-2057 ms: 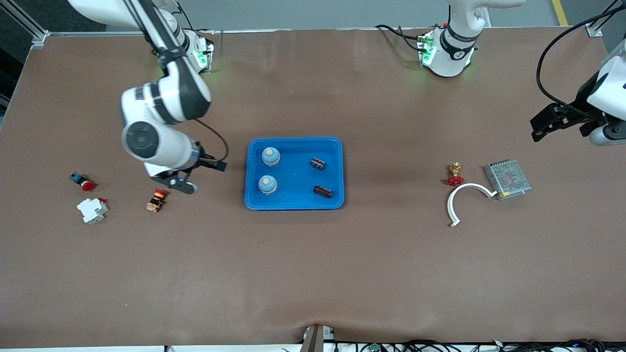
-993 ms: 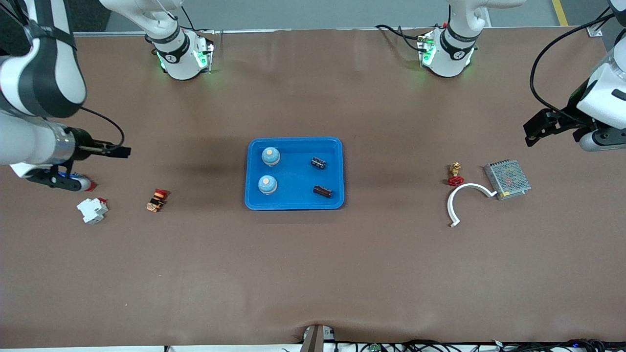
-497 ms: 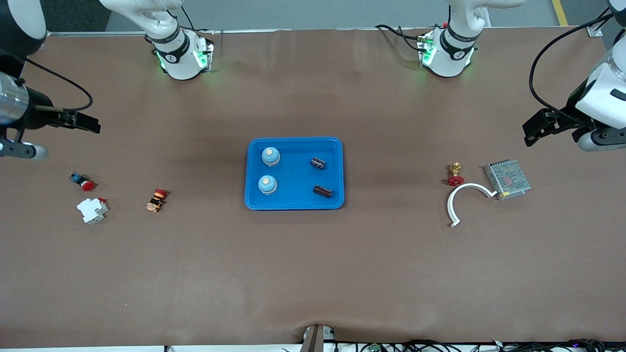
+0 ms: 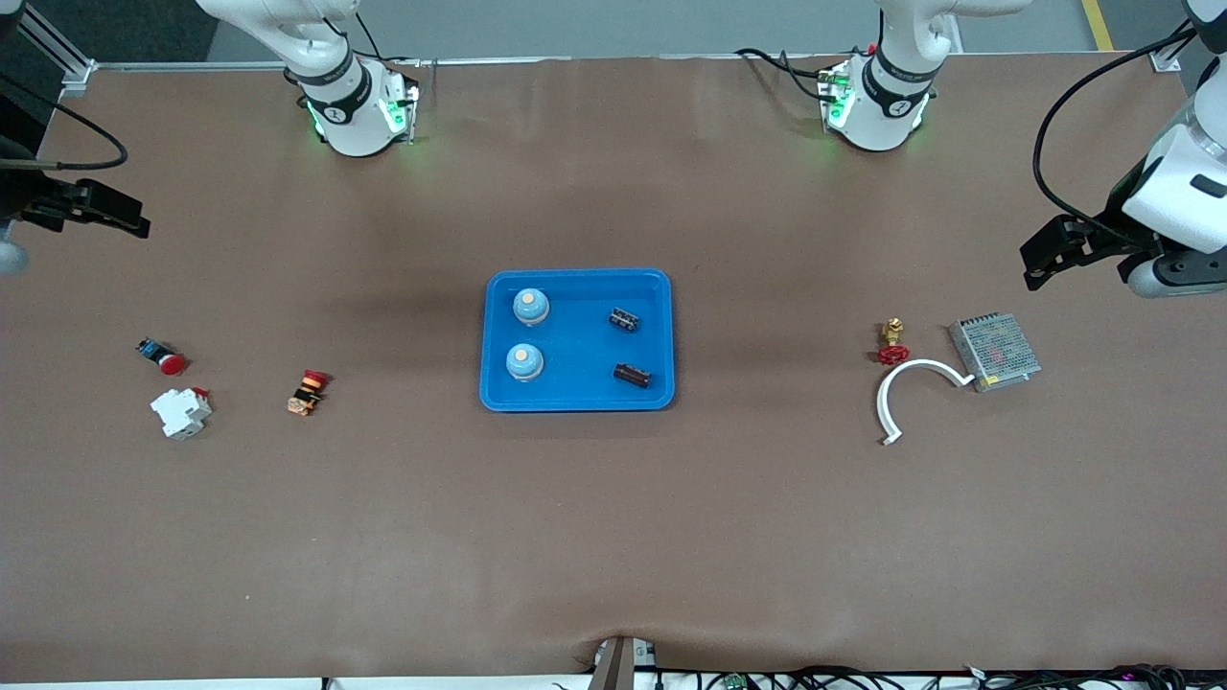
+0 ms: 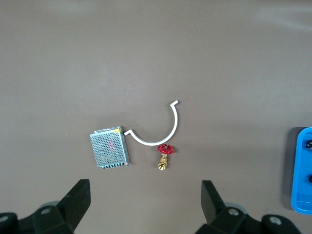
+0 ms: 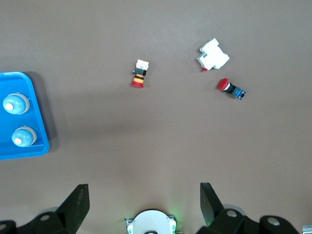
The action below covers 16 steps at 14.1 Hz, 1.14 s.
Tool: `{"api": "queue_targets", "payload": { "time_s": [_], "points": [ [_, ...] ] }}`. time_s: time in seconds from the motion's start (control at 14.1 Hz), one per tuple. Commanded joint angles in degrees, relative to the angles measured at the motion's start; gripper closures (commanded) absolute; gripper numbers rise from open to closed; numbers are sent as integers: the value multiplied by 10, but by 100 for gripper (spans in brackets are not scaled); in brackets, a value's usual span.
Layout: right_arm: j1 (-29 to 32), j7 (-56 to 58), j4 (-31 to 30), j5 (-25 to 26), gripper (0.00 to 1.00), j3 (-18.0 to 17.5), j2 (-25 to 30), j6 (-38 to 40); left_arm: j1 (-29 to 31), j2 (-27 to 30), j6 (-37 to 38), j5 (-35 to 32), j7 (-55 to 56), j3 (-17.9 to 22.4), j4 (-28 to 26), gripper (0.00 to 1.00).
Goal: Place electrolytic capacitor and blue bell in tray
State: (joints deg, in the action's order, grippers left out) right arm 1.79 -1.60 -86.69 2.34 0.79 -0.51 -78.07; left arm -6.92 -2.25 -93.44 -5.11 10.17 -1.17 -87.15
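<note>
Sitting in the blue tray at the middle of the counter are two blue bells, side by side toward the right arm's end, and two dark capacitors toward the left arm's end. None of them is touching another, and no bell or capacitor shows anywhere outside the tray, so the task looks finished as far as these views tell.

Both arms are pulled well back from the tray. The left pincer hangs empty with its fingers spread wide over the bare counter near a metal mesh box, a white curved strip and a small brass valve with a red wheel. The right pincer is likewise released and empty, up over the right arm's end of the counter, where a white breaker, a red push button and a small red-and-orange part lie. Those six leftovers are not named by the task, so nothing seems left to move; the arms appear simply to be parked.
</note>
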Motion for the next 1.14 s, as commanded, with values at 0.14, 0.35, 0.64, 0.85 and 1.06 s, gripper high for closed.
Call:
{"api": "queue_targets", "payload": {
  "time_s": [0.14,0.35,0.64,0.85,1.06],
  "points": [
    [9,10,37,8,0,-1,2,5,-5,-3,-9,8,-8,0,0,0],
    [15,10,55,9,0,4,-1,5,-5,-4,-10,7,-8,0,1,0],
    [22,7,108,7,0,4,-15,6,-5,-4,-10,6,-8,0,0,0],
    [27,7,125,5,0,4,-24,5,-5,-4,-10,6,-8,0,0,0],
    [28,5,125,4,0,4,-24,3,-4,-4,-10,6,-8,0,1,0]
  ]
}}
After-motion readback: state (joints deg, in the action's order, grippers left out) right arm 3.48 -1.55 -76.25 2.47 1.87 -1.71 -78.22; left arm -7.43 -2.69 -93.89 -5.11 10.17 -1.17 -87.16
